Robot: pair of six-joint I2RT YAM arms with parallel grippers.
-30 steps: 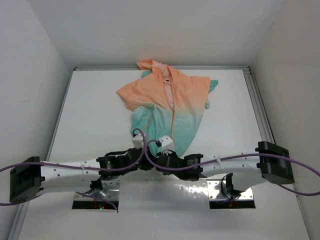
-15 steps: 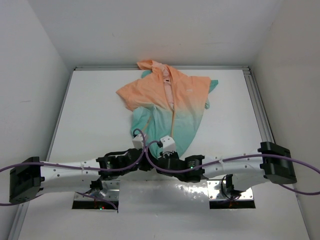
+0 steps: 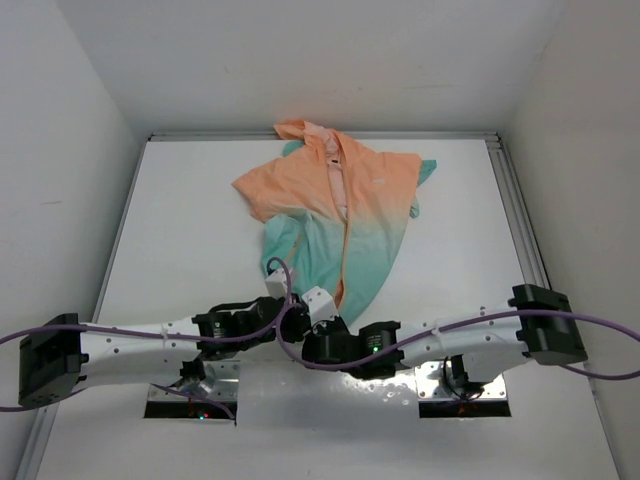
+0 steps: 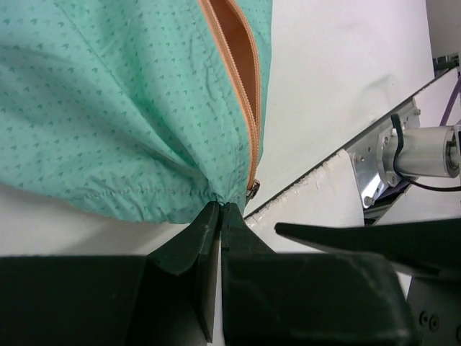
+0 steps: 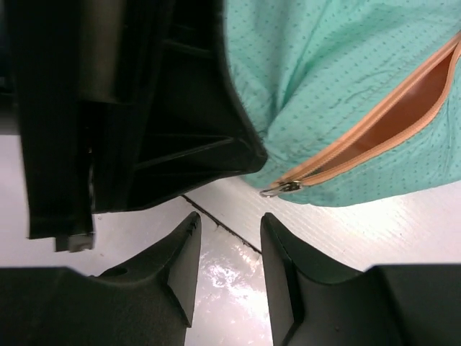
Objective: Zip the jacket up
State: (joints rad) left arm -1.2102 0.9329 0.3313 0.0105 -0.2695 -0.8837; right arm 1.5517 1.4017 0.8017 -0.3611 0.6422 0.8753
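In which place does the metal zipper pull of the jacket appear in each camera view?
Top external: too small to tell; somewhere at the near hem of the jacket.
Left wrist: zipper pull at centre, just above the tips of the left gripper.
Right wrist: zipper pull near centre, above the open right gripper.
Shared landmark: the orange zipper on teal fabric.

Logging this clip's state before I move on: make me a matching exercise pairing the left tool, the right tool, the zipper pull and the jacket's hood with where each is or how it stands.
Column one:
1. left tool
2. right tool
3. zipper pull
4. hood

Column two:
A. open, holding nothing
B. by the far edge of the table
C. shut on the teal hem
D. ungripped, at the bottom of the orange zipper

Pairs: 1-C, 2-A, 3-D, 4-B
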